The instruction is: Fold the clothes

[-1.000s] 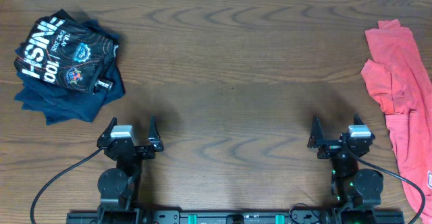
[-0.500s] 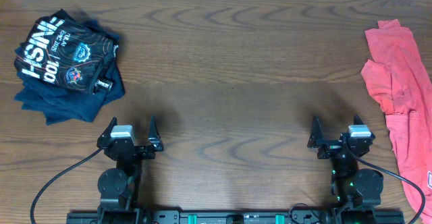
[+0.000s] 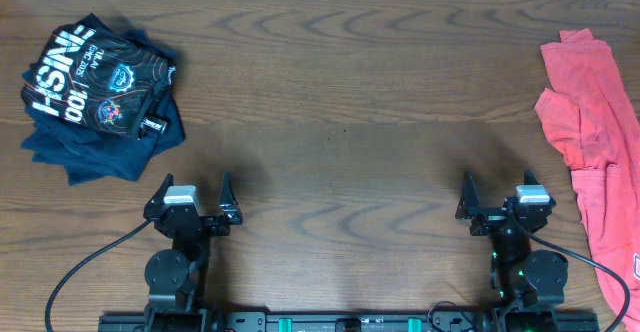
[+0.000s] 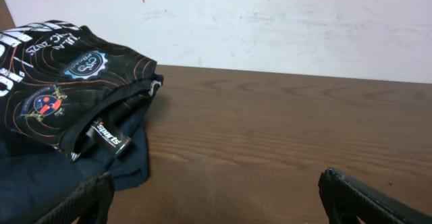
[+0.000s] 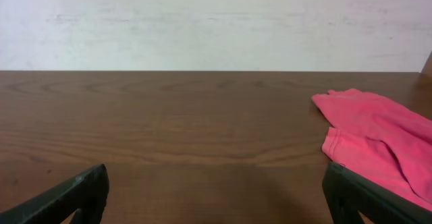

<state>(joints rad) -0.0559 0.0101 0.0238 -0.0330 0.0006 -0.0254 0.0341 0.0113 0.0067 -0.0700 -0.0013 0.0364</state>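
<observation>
A black jersey (image 3: pixel 100 82) is seen folded into a rough, rumpled rectangle at the far left corner of the wood-grained tabletop (image 3: pixel 340 102). It is laid on a dark blue cloth (image 3: pixel 95 157). Its smooth fabric is printed with thin contour lines and round patches. Its long axis is set roughly across the tabletop, slightly slanted, with the white lettering at the left end. A crumpled red shirt (image 3: pixel 590 152) is draped along the right edge. The left pincer (image 3: pixel 193 190) and right pincer (image 3: pixel 497 187) are both spread wide and empty, near the front edge.
</observation>
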